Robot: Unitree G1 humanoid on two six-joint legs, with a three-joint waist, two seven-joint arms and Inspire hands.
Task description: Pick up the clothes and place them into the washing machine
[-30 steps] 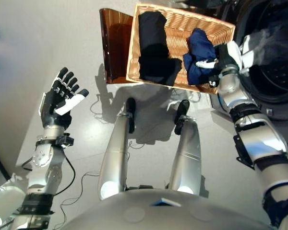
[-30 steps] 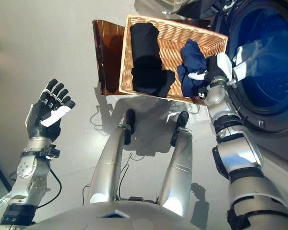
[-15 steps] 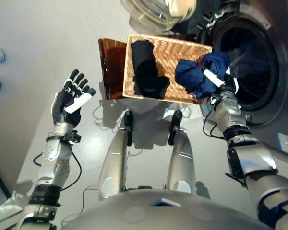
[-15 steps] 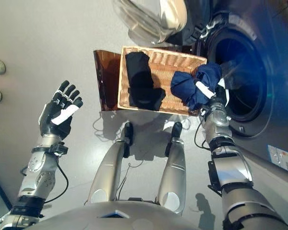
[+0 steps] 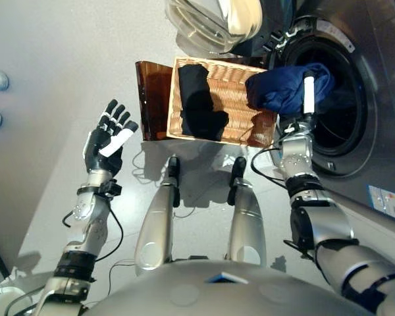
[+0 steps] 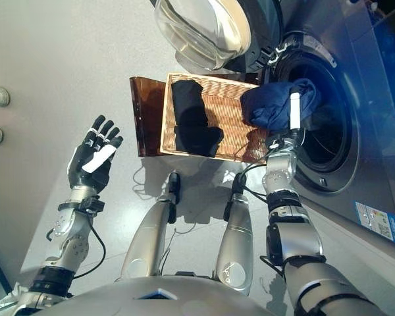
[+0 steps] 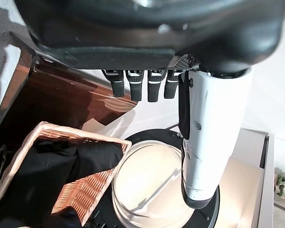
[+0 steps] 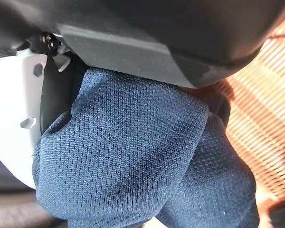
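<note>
I am mid-carry: my right hand [image 5: 303, 108] is clenched round the navy garment [image 5: 283, 89], holding it bunched at the washing machine [image 5: 375, 99] door opening, above the near corner of the wicker basket [image 5: 234, 99]. Next, I judge, I must push deeper into the drum [image 5: 342, 118] before letting go (the cloth could snag on the rim). A black garment [image 5: 196, 102] waits in the basket. My left hand [image 5: 108, 141] hangs open, empty.

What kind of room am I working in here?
Most likely a laundry area: a front-loading washing machine with its door open, and a wicker basket of clothes on a wooden stand beside it.
</note>
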